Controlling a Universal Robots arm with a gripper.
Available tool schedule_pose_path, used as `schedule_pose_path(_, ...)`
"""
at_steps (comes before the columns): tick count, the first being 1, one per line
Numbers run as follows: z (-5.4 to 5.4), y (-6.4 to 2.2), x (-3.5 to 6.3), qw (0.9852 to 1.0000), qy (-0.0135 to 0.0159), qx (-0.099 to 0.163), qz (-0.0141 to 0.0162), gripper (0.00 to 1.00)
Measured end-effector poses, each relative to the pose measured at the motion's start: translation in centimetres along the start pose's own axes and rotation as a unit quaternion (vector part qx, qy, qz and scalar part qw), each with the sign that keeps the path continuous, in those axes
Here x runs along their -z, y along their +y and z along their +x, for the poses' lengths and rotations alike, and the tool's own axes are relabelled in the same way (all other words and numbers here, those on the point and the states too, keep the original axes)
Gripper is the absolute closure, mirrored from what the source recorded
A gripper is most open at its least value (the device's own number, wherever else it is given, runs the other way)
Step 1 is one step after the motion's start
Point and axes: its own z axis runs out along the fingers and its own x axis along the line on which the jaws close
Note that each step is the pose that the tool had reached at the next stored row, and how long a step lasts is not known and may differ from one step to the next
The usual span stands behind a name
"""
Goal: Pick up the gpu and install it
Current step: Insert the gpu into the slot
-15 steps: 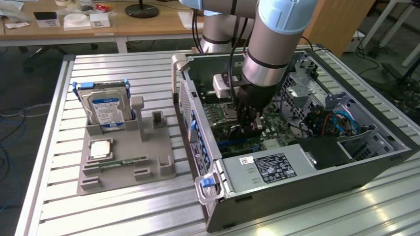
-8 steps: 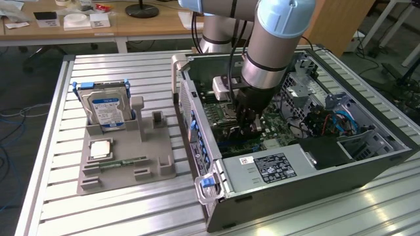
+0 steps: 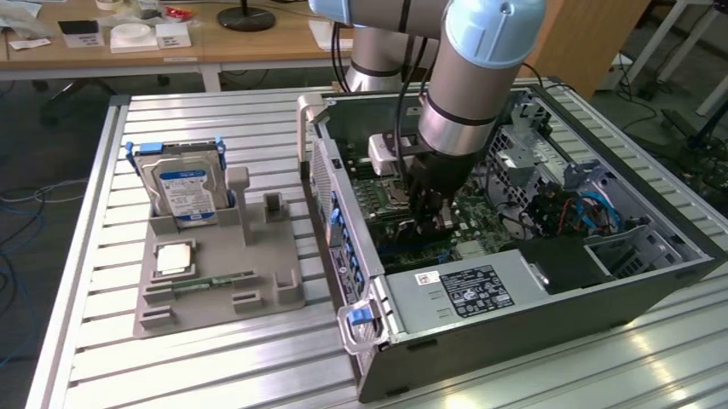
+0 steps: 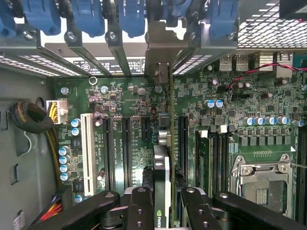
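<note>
My gripper is down inside the open computer case, over the green motherboard. It is shut on the gpu, a thin black card seen edge-on between my two fingers. The card's silver end bracket reaches the row of rear slot openings with blue clips. The card stands upright above the board between two long black slots; I cannot tell whether its edge is seated. In the exterior view the gripper hangs low in the middle of the case.
On the exterior view's left, a grey holder on the slatted metal table carries a silver hard drive and a slim green memory stick. Cables, a drive cage and the processor socket crowd the case interior.
</note>
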Motion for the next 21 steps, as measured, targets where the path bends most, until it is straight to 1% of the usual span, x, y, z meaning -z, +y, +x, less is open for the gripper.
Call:
schedule_pose_path(8,0.01,0.02,-0.21,1.0000,0.0000,0.000,0.0000,0.73)
schedule_pose_path(16,0.01,0.02,-0.23,1.0000,-0.0001,0.000,0.0000,0.73)
schedule_pose_path(19,0.01,0.02,-0.26,1.0000,-0.0005,0.000,0.0001,0.72)
schedule_pose_path(20,0.01,0.02,-0.24,1.0000,-0.0002,0.000,0.0001,0.66)
schedule_pose_path(21,0.01,0.02,-0.23,1.0000,-0.0001,0.000,0.0000,0.66)
